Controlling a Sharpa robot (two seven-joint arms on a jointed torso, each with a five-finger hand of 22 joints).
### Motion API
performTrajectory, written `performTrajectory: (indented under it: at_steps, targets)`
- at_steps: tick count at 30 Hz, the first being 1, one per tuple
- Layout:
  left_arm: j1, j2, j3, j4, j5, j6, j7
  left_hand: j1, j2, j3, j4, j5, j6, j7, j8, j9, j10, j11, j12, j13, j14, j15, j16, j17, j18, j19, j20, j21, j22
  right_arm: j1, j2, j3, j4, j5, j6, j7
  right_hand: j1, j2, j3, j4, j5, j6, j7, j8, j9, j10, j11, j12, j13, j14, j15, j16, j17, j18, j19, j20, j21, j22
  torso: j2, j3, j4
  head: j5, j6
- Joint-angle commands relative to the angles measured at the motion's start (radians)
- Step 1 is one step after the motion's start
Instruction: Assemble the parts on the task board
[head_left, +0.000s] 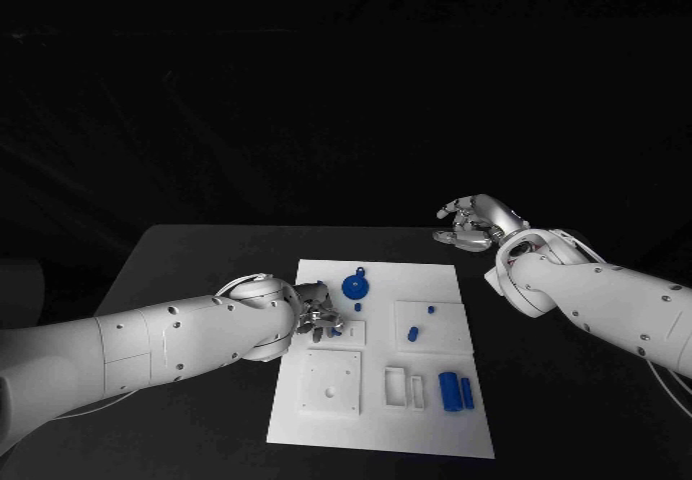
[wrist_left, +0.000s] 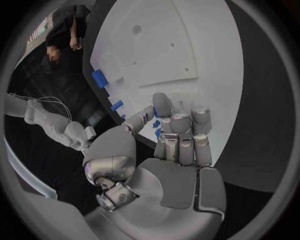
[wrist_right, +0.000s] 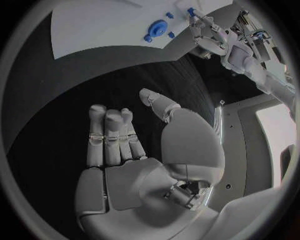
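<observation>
Item: task board (head_left: 378, 425), white plate, lying on the middle of the black counter (head_left: 202, 255), long side running from the near edge toward the far edge.

Parts on board:
- round blue part (head_left: 358, 289) with a small stem, near the board's far edge.
- small blue part (head_left: 430, 309) and small blue part (head_left: 411, 333), on a raised white square toward the board's right edge.
- two blue cylinders (head_left: 457, 390), side by side, touching or nearly so, near the board's right edge toward the near end.
- square white block (head_left: 332, 382) with holes and two narrow white frames (head_left: 405, 389), between the board's left edge and the cylinders.

Left hand (head_left: 317, 313): over the board's left edge, toward its far end. In the left wrist view the fingers (wrist_left: 181, 131) are curled in close together, with a small blue piece (wrist_left: 156, 124) between the thumb and the fingers, apparently pinched; contact partly hidden.

Right hand (head_left: 473, 222): above the counter's far right corner, well apart from the board. In the right wrist view its fingers (wrist_right: 111, 135) are loosely spread, thumb apart, holding nothing.
</observation>
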Motion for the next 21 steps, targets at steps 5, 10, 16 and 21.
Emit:
performTrajectory:
  at_steps: [5,10,16,21]
  targets:
    - [-0.006,0.012,-0.004,0.000,0.007,0.037,0.004,-0.009,-0.004,0.001,0.027,-0.109,0.159,-0.065,0.001,0.009,-0.010,-0.007,0.012,0.002,0.018,-0.033,0.010,-0.007,0.010,-0.001,-0.104,0.009,0.017,0.000,0.001,0.000,0.001,-0.009,0.012,0.004,0.002,0.011,0.003,-0.001,0.008,-0.002,0.008,0.004,-0.001,-0.009,0.000,0.005,-0.002,-0.003,-0.002,0.005,-0.001,0.030,0.006,-0.002,-0.004,0.018,-0.001,0.0000,-0.0001,0.000,0.001]
    - [-0.006,0.013,-0.004,-0.001,0.007,0.038,0.005,-0.011,-0.007,0.000,0.032,-0.115,0.160,-0.065,0.001,0.011,-0.010,-0.007,0.014,0.003,0.018,-0.033,0.012,-0.008,0.010,-0.002,-0.103,0.010,0.017,0.000,0.002,0.000,0.000,-0.009,0.013,0.004,0.002,0.013,0.004,-0.002,0.010,-0.002,0.008,0.005,-0.001,-0.009,0.000,0.006,-0.003,-0.003,-0.002,0.005,-0.002,0.030,0.006,-0.002,-0.004,0.018,0.000,0.0001,-0.0004,-0.001,0.002]
    - [-0.006,0.015,-0.004,-0.001,0.007,0.041,0.005,-0.011,-0.016,-0.001,0.034,-0.117,0.160,-0.066,0.001,0.012,-0.010,-0.007,0.016,0.003,0.018,-0.033,0.013,-0.009,0.010,-0.002,-0.103,0.011,0.017,0.000,0.002,0.000,0.000,-0.009,0.013,0.004,0.002,0.012,0.005,-0.003,0.012,-0.002,0.008,0.004,-0.001,-0.010,0.000,0.007,-0.004,-0.003,-0.002,0.006,-0.002,0.030,0.006,-0.002,-0.004,0.018,0.000,-0.0004,-0.0002,-0.001,0.001]
    - [-0.006,0.015,-0.004,-0.007,0.007,0.031,0.003,-0.015,-0.030,-0.005,0.044,-0.134,0.159,-0.065,-0.001,0.014,-0.012,-0.007,0.017,0.003,0.016,-0.034,0.014,-0.012,0.011,-0.003,-0.103,0.012,0.016,0.000,0.002,0.000,-0.002,-0.009,0.013,0.005,0.002,0.012,0.004,-0.003,0.013,-0.002,0.008,0.004,-0.002,-0.010,0.000,0.007,-0.004,-0.003,-0.002,0.006,-0.002,0.030,0.006,-0.001,-0.004,0.018,0.000,-0.0008,0.0006,-0.002,0.002]
